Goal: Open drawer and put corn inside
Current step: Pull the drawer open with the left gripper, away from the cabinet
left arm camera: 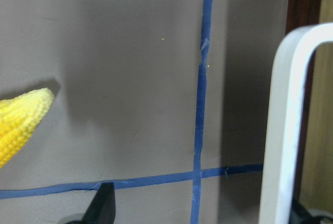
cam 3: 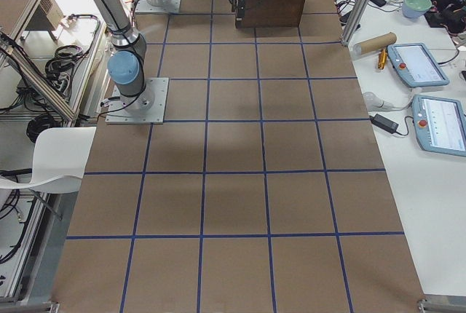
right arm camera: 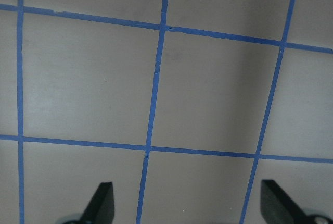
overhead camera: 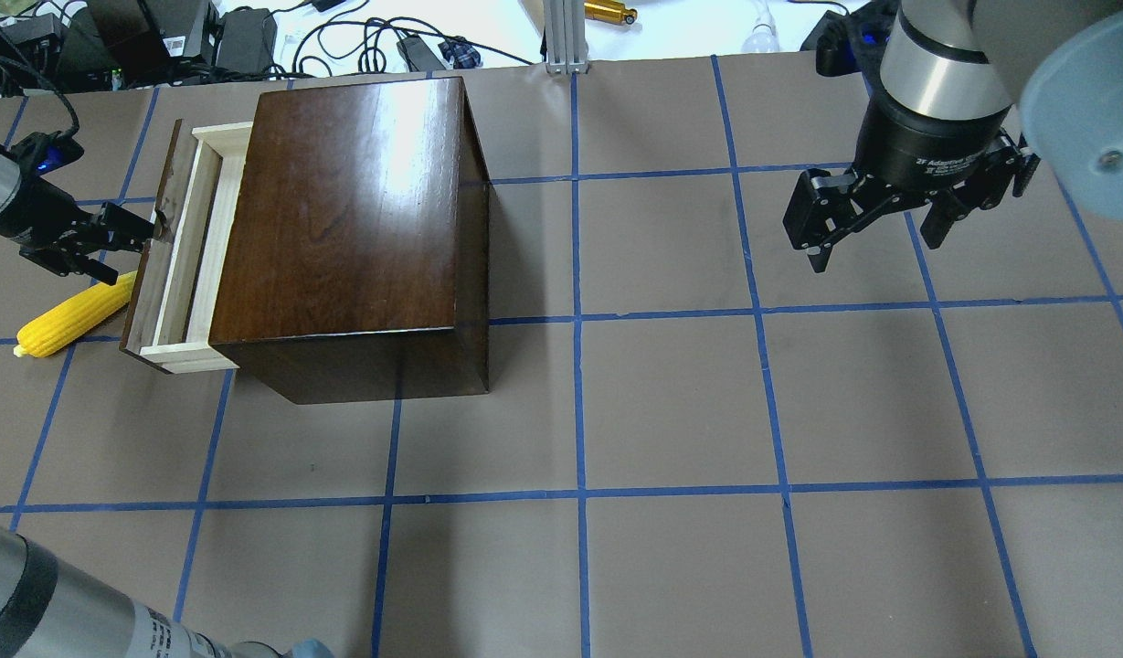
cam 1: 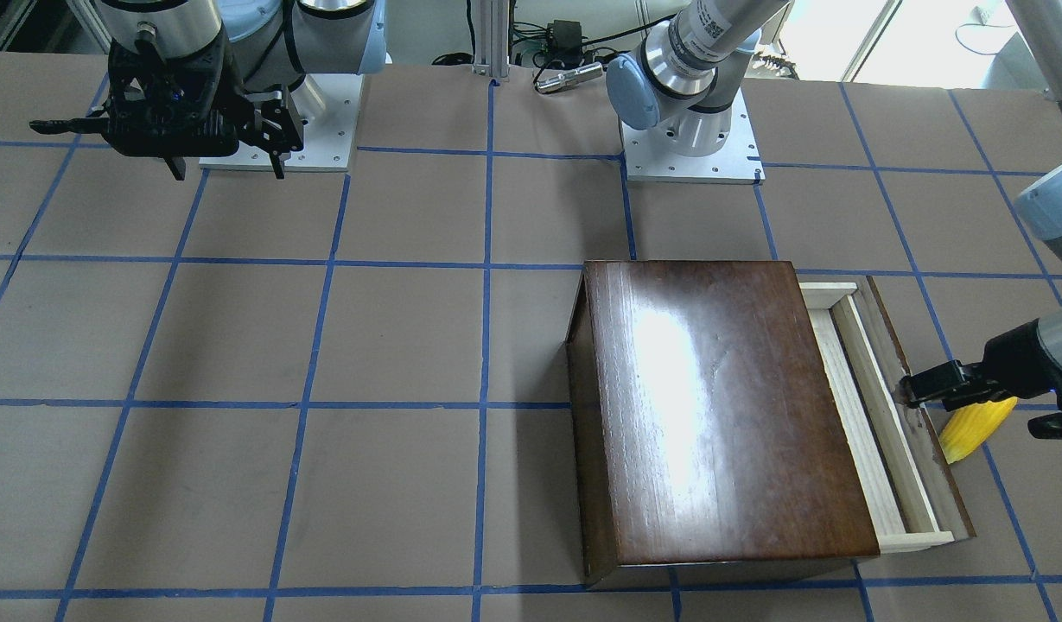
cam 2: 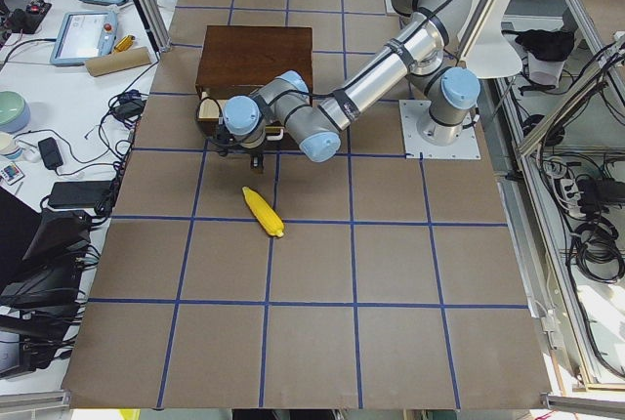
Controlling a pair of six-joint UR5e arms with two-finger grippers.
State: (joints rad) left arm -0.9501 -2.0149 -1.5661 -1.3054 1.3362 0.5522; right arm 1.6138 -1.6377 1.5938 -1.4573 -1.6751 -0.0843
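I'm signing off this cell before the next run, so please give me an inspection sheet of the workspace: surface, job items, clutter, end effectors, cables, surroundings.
surface: brown table marked with a blue tape grid.
job's things: drawer partly out of the dark box; corn lying on the table beside the drawer's front, not inside.
clutter: nothing seen.
end effectors: left end effector open, one finger at the drawer's front; right end effector open, above the table, holding nothing.
cables: black cables beyond the table's far edge.
surroundings: side bench with tablets; white chair by the robot's base.
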